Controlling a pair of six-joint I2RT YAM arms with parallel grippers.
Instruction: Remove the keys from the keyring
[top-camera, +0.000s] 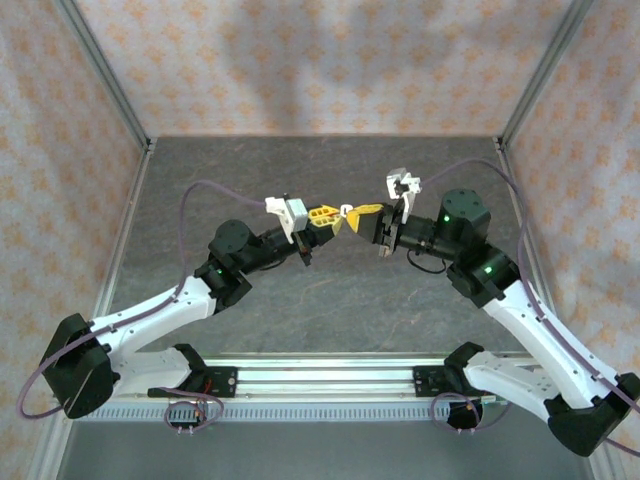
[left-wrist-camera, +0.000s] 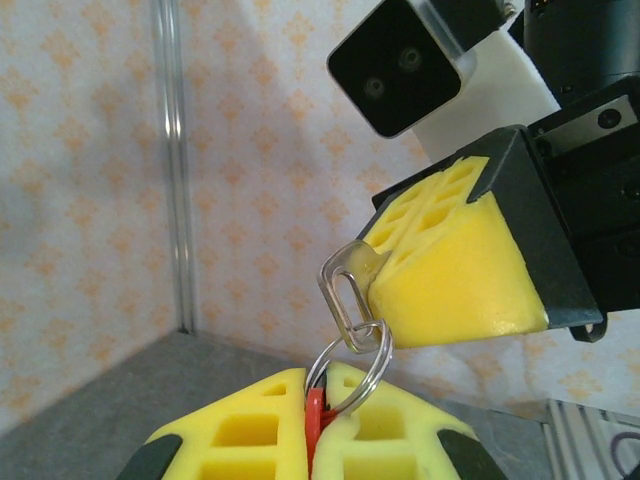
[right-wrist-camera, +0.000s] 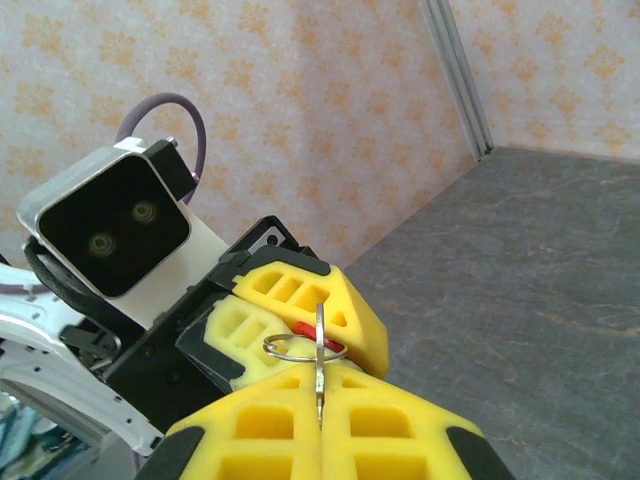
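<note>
Papered walls (top-camera: 300, 60) with an orange pattern close the cell on three sides, and the dark grey table (top-camera: 330, 300) lies below the arms. Both arms meet in the air above the middle of the table, well away from the walls and from the metal posts (top-camera: 107, 70) in the corners. The left gripper (top-camera: 327, 218) is pressed together on a red key (left-wrist-camera: 314, 415), of which I see only a thin strip between its yellow pads (left-wrist-camera: 240, 435). The right gripper (top-camera: 362, 212) is closed on a silvery metal key (left-wrist-camera: 342, 290), with the slotted end sticking out. The ring (left-wrist-camera: 382, 362) hangs between the two. It passes through the slot of the silvery key and reaches the red one, so I judge that both keys are on it and no key is free yet. The step in hand, I think, is working one key off the ring. The next move calls for sliding the silvery key along the coil toward the split end while the other side holds firm; where the split lies I cannot tell. The two sets of pads are almost touching, so a twist could bump one on the other. Around and below there is much open room, and a key that slips would fall on the table.
</note>
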